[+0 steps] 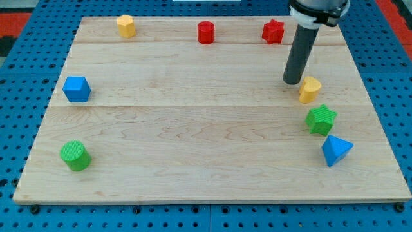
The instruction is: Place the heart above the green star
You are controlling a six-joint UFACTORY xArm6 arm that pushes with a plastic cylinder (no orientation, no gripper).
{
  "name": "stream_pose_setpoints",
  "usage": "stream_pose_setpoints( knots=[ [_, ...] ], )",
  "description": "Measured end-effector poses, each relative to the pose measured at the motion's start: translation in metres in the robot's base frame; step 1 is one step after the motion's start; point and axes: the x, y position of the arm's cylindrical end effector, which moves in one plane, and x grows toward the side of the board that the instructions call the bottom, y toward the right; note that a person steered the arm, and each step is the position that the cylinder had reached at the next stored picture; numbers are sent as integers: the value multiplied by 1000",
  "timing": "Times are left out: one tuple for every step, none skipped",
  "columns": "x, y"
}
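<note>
Yellow heart [309, 89] above green star [320, 120], my tip [293, 82] beside heart

Yellow heart [309, 89], green star [320, 120], blue triangle [335, 151], red star [273, 31], pale wooden board [193, 129], dark tool [293, 81]

Along the top edge of the wooden counter [193, 129] stand three blocks in a row: a yellow hexagonal block [126, 26] toward the view's left, a red cylinder [205, 32] near the middle, and a red star [273, 31] more to the view's right. On the view's left side a blue cube [76, 89] lies near the edge, and well below it a green cylinder [75, 156] sits close to the lower left corner. At the view's lower right a blue triangular block [336, 151] lies near the right edge, and around the counter there is a blue pegboard surface [26, 26] with many small holes.
</note>
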Motion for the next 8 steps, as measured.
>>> stream_pose_setpoints(
  knots=[
    [28,22],
    [48,34],
    [11,14],
    [-4,74],
    [48,146],
    [88,135],
    [97,85],
    [81,68]
  ],
)
